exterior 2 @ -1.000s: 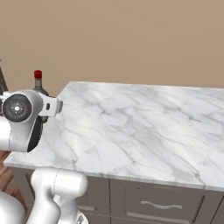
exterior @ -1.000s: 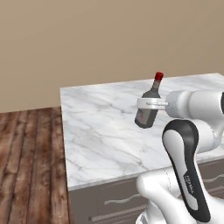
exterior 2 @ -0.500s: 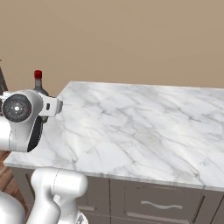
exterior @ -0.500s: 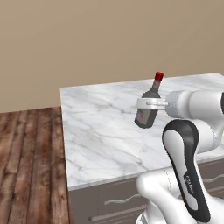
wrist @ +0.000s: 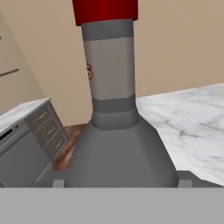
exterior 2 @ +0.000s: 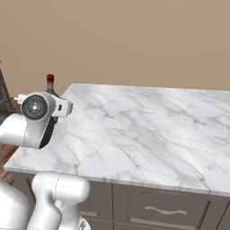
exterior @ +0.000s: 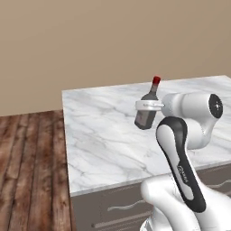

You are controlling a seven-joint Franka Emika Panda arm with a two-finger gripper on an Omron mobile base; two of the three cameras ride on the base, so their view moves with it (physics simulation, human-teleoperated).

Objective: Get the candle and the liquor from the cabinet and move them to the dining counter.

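My gripper point(exterior: 147, 106) is shut on the liquor point(exterior: 145, 115), a dark squarish bottle with a red cap, gripping its shoulder. The bottle hangs slightly tilted above the left part of the dining counter point(exterior: 103, 135), clear of the marble. In the right base view its red cap and neck point(exterior 2: 50, 84) stick up behind my arm, near the dining counter's point(exterior 2: 143, 130) left end. In the hand view the liquor point(wrist: 114, 144) stands close up between my fingertips point(wrist: 58, 183), with the marble top point(wrist: 192, 127) to its right. The candle and the cabinet are out of view.
Wooden floor point(exterior: 27, 158) lies left of the island. Dark drawers with silver handles point(exterior 2: 165, 210) run under the marble top. The hand view has another counter with grey drawers point(wrist: 46, 129) at the left. A beige wall point(exterior: 113, 40) stands behind.
The gripper and the bottle have edged a little farther out over the counter. The base has not moved.
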